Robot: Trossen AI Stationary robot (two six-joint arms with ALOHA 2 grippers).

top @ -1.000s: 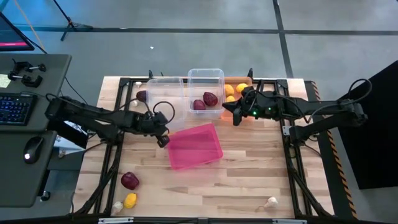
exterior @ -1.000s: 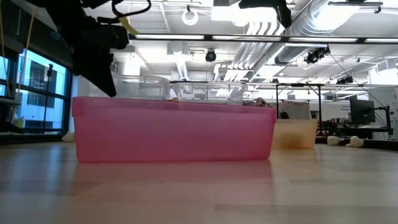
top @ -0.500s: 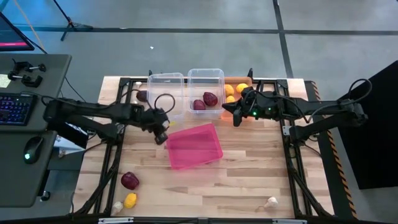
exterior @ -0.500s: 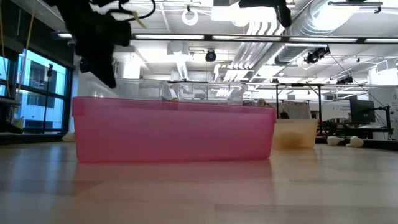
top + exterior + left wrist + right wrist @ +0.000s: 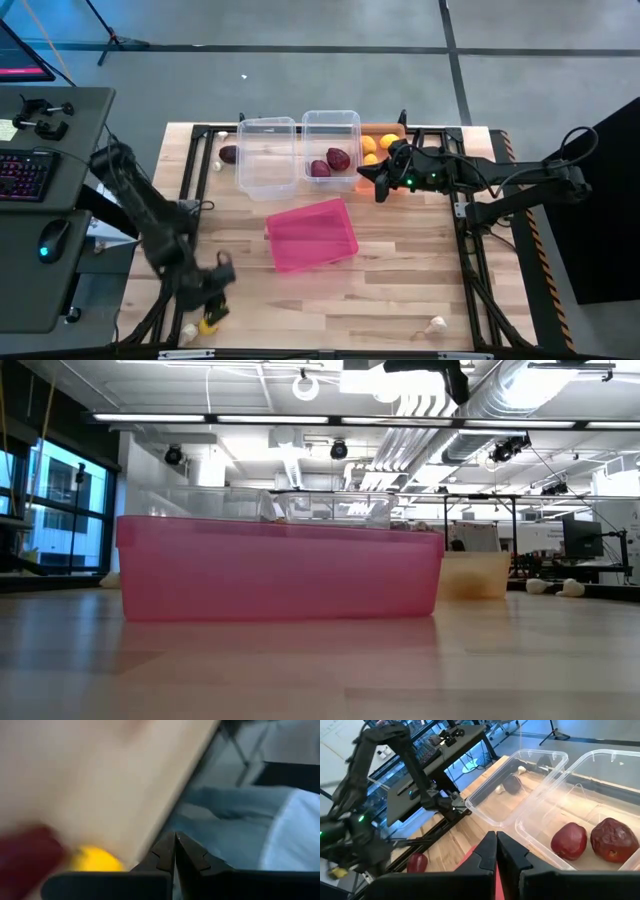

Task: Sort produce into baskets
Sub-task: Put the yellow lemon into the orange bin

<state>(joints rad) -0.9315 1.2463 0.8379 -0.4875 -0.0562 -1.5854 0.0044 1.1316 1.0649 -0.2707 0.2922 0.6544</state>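
Note:
My left gripper (image 5: 214,298) is shut and empty over the table's near-left corner, beside a yellow lemon (image 5: 95,860) and a red onion (image 5: 25,857); the lemon also shows in the high view (image 5: 208,323). My right gripper (image 5: 378,186) is shut and empty, hovering between the right clear bin (image 5: 330,122) and the orange bin (image 5: 385,129). The right clear bin holds two red onions (image 5: 568,840). The orange bin holds lemons (image 5: 378,144). The left clear bin (image 5: 266,160) and the pink bin (image 5: 312,235) hold nothing I can see.
A red onion (image 5: 228,154) and two garlic bulbs (image 5: 217,166) lie on the table left of the left clear bin. Garlic bulbs lie at the near-left corner (image 5: 188,331) and near the near-right edge (image 5: 436,323). A desk with a keyboard (image 5: 25,175) stands left of the table.
My left gripper has swung fast from beside the pink bin's far-left corner toward the table's near-left corner and has left the low view. It now sits by the lemon and onion there. The bins and the produce lie where they did.

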